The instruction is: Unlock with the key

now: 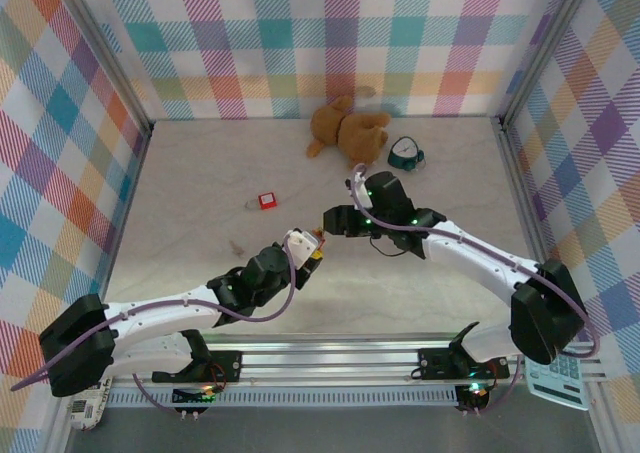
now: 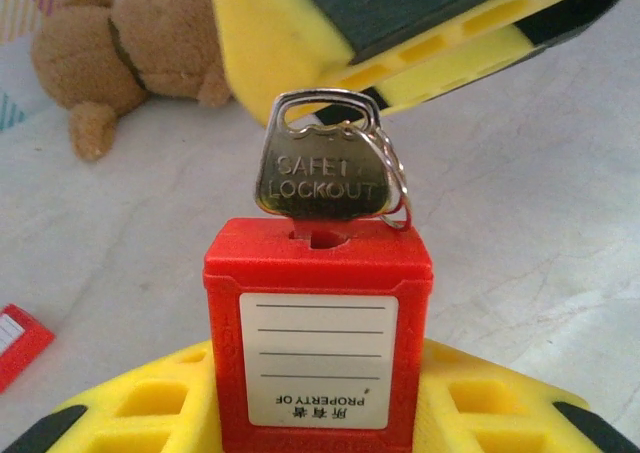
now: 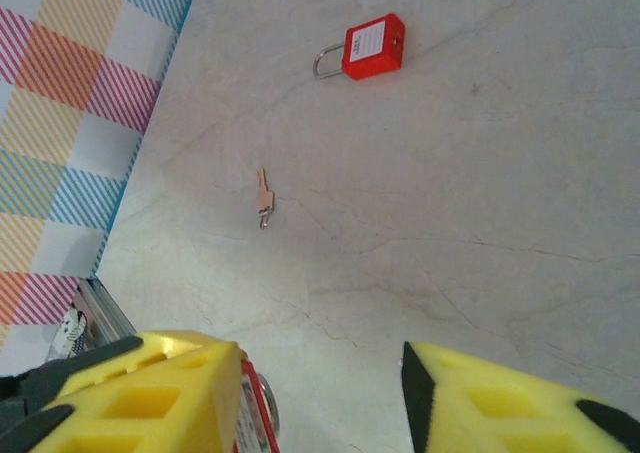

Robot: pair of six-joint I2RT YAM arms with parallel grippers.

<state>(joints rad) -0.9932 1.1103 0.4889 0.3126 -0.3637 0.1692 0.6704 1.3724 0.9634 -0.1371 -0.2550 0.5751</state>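
Observation:
My left gripper (image 2: 318, 425) is shut on a red padlock (image 2: 318, 273), its yellow fingers (image 2: 130, 413) pressing both sides of the body. The keyhole end points away from the wrist and the shackle is hidden. A silvery key (image 2: 320, 178) stamped SAFETY LOCKOUT, with a split ring, stands in the keyhole. My right gripper (image 3: 320, 403) is open right beside it; one yellow finger (image 2: 400, 33) hangs just above the key's head without closing on it. From above, the left gripper (image 1: 305, 251) and the right gripper (image 1: 330, 220) meet mid-table.
A second red padlock (image 3: 365, 48) lies on the table to the left, with a small loose key (image 3: 263, 198) nearer the front. A brown teddy bear (image 1: 345, 128) and a teal object (image 1: 405, 153) sit at the back. A calculator (image 1: 560, 381) rests off the front right edge.

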